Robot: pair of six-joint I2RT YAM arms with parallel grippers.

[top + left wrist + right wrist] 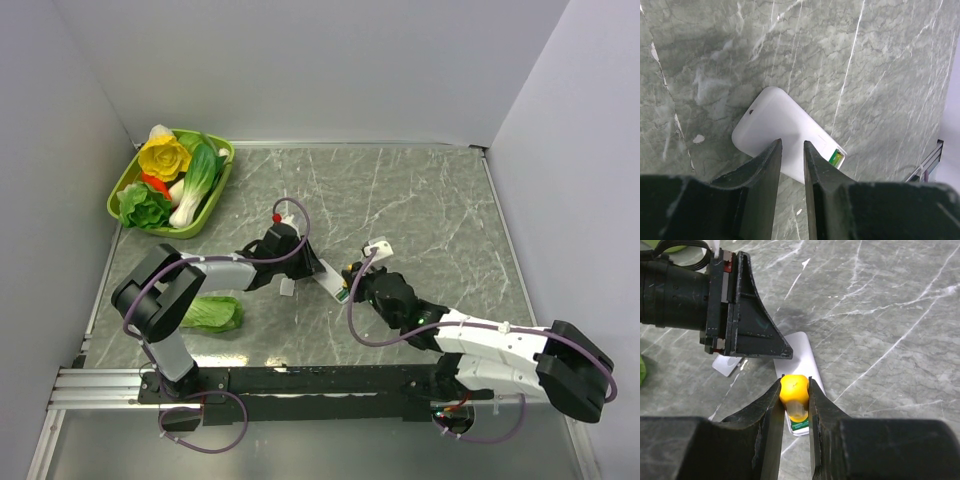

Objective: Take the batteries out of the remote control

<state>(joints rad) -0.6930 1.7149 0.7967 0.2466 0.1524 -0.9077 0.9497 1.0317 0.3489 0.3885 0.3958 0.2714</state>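
Observation:
The white remote control (331,283) lies flat on the marble table between my two grippers. It also shows in the left wrist view (785,131) and the right wrist view (805,352). A green battery (836,158) shows in the open compartment at the remote's end, also in the right wrist view (801,424). My left gripper (791,150) has its jaws nearly together, with nothing between them, and its tips sit on the remote. My right gripper (794,390) is shut on the yellow screwdriver handle (793,387), right above the battery end. The screwdriver shaft is hidden.
The small white square cover piece (727,365) lies left of the remote, also in the top view (287,287). A green leafy vegetable (212,313) lies by the left arm. A green basket (216,204) of toy vegetables stands at the back left.

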